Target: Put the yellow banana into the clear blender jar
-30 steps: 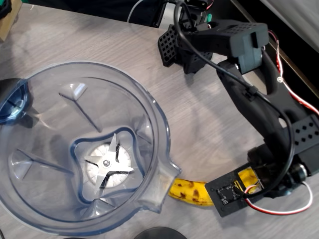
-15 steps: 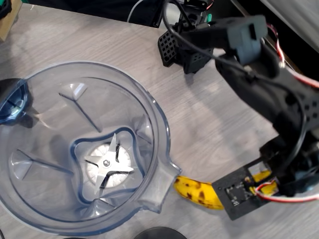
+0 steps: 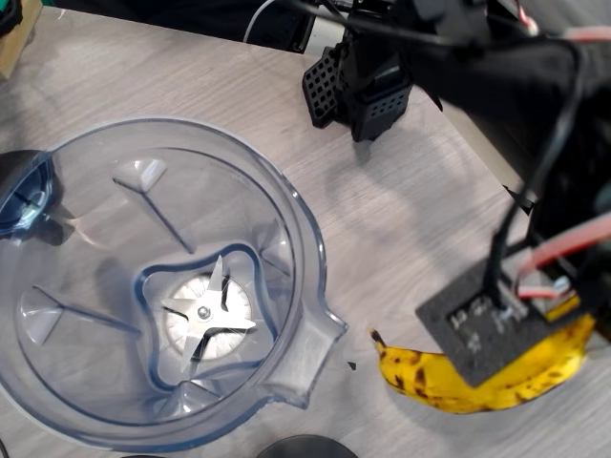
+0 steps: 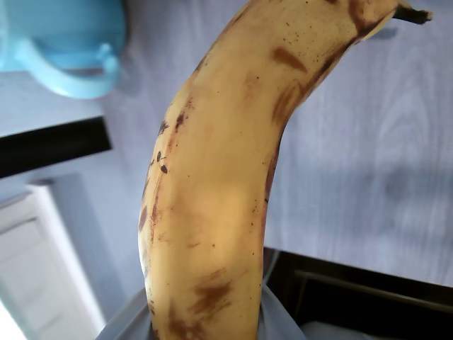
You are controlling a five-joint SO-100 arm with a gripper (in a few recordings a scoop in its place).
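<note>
The yellow banana (image 3: pixel 449 377), spotted brown with a dark tip, hangs above the table to the right of the clear blender jar (image 3: pixel 310 239), apart from its pour spout. My gripper (image 3: pixel 549 329) is shut on the banana's right half, with the fingers hidden under the black wrist board. In the wrist view the banana (image 4: pixel 212 177) runs lengthwise up the middle of the picture. A light blue mug shows there at the top left. The jar stands upright with only its metal blade (image 3: pixel 205 315) inside.
The jar's dark blue handle sticks out at its left side. A black perforated part (image 3: pixel 358 91) of the arm's base stands at the back. A dark round object (image 3: pixel 305 447) pokes in at the front edge. Bare wood lies between jar and banana.
The banana has risen off the table and shifted right, away from the jar's spout. The arm has lifted toward the camera and now looms larger at the right.
</note>
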